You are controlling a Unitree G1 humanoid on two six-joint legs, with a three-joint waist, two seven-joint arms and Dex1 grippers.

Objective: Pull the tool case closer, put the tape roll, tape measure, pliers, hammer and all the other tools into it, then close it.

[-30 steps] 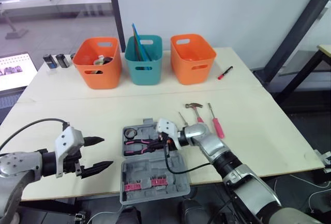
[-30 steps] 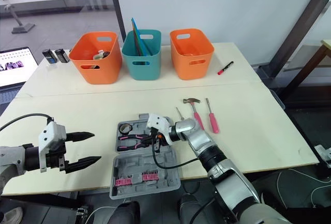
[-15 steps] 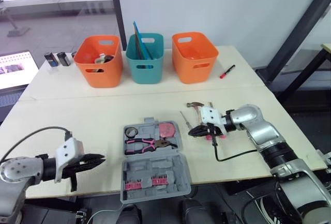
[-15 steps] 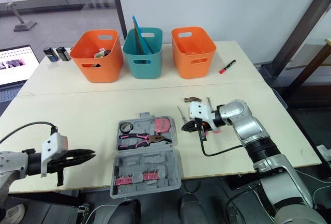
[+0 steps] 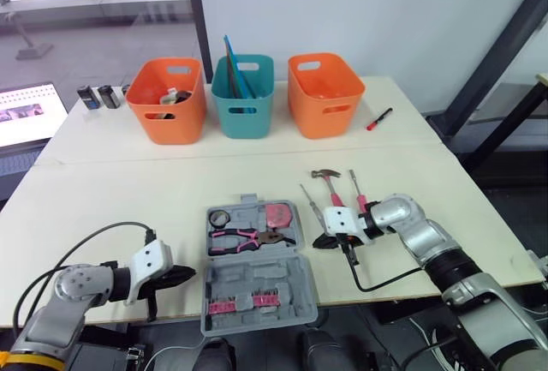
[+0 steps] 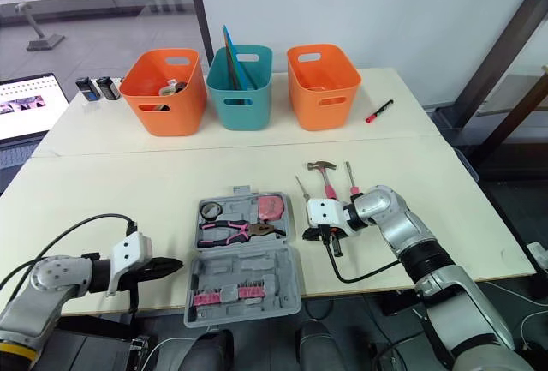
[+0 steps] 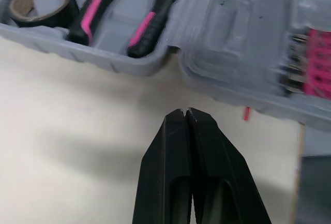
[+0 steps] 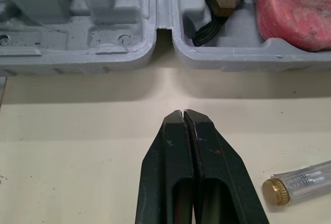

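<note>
Starting nearest: left gripper [image 7: 186,111] low by the near edge of the pale wooden table [image 5: 103,208], black fingers pressed together on nothing, where spread wide a second ago. Still moving just beside the left wall of the open grey plastic tool case [image 5: 248,278], not touching it.

Farther in, right gripper [image 8: 183,113] likewise closed and empty, lying just right of the case near its hinge line, drawn back from over the far tray where it hung a second ago. Left behind in that tray: a round pink tape measure [image 5: 276,215], next to the pink-and-black-handled pliers [image 5: 244,237] and the small dark tape roll [image 5: 217,218]. Reads as three tools stowed and both closed grippers coming to the case's two sides to shift it.

Case lying flat and fully open, near half carrying a row of pink bits [image 5: 235,305], other moulded recesses bare.

Waiting on the table beyond: a clear-handled screwdriver [image 8: 297,182] just beside the right fingers, a pink-handled steel hammer [image 5: 328,181], a pink-handled screwdriver [image 5: 358,193]. Judged about halfway, with those to load and the lid to shut.

Farthest back, an orange plastic bin [image 5: 167,101], a teal plastic bin [image 5: 244,97] and a second orange bin [image 5: 325,95], well apart from the work.
</note>
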